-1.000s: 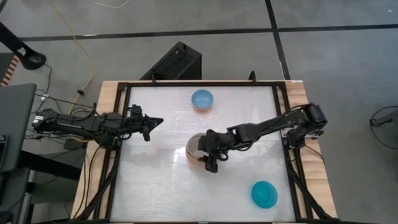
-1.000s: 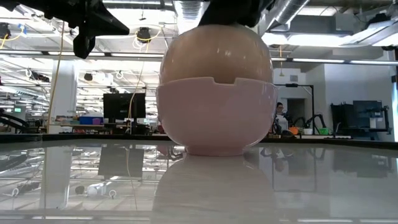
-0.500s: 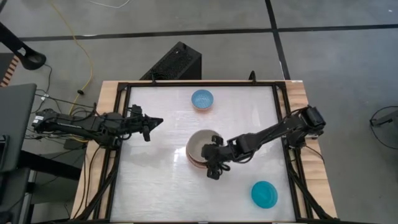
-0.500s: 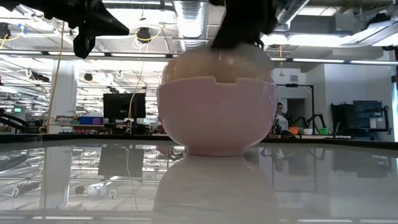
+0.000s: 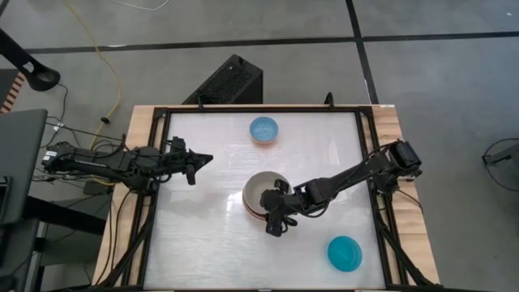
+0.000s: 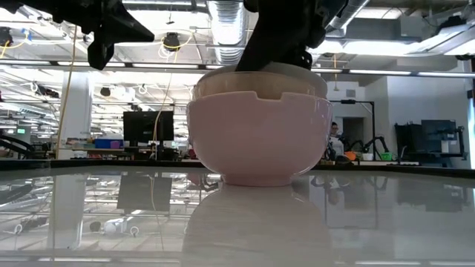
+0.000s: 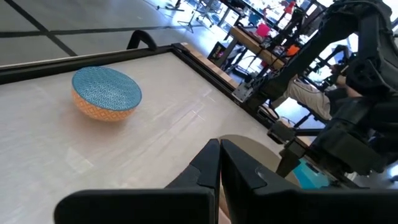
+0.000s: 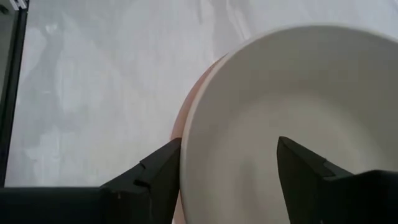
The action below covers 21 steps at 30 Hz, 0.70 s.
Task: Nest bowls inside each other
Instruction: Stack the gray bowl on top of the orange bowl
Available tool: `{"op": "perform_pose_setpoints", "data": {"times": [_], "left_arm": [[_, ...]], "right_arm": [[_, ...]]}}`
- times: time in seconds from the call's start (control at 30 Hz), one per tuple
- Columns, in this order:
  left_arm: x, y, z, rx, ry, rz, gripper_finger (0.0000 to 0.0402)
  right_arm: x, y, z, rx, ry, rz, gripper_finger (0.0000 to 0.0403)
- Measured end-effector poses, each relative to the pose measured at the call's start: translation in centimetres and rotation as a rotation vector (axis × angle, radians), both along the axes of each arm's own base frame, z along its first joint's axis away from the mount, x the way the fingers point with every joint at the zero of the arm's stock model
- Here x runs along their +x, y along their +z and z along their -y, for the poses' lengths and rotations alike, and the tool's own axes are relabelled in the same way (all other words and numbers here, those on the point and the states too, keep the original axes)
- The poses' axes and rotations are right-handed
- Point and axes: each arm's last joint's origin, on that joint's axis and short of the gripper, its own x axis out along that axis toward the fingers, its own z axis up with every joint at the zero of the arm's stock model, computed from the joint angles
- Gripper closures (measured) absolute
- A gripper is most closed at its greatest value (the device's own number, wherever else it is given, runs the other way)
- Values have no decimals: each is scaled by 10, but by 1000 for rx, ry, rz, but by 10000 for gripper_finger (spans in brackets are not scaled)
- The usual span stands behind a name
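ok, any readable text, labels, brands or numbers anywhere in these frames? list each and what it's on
None legible in any view.
Bowl stack at table centre: plain, no markings.
Light blue bowl: a fine printed pattern only, no lettering.
Teal bowl: no markings visible.
Right gripper and left gripper: no labels visible.
Room behind the table in the low view: nothing there reads as text.

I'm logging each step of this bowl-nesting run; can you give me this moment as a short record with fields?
stack: beige-grey bowl sits inside the pink bowl, mid table
right gripper: at the stack's near rim, fingers open and straddling the inner bowl's rim
left gripper: shut, empty, waiting over the table's left side
light blue bowl: alone near the far edge, not nested
teal bowl: alone at the near right, not nested
table: white top
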Motion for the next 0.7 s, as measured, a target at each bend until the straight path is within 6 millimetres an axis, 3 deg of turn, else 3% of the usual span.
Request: {"op": "perform_pose_setpoints", "data": {"times": [0.33,0.7], "left_arm": [[0,0,0,-1,-11,-1,401],[0,0,0,8,-13,-5,401]], "right_arm": [[-1,1,-3,54,-36,0,182],[2,13,-6,34,-16,39,298]]}}
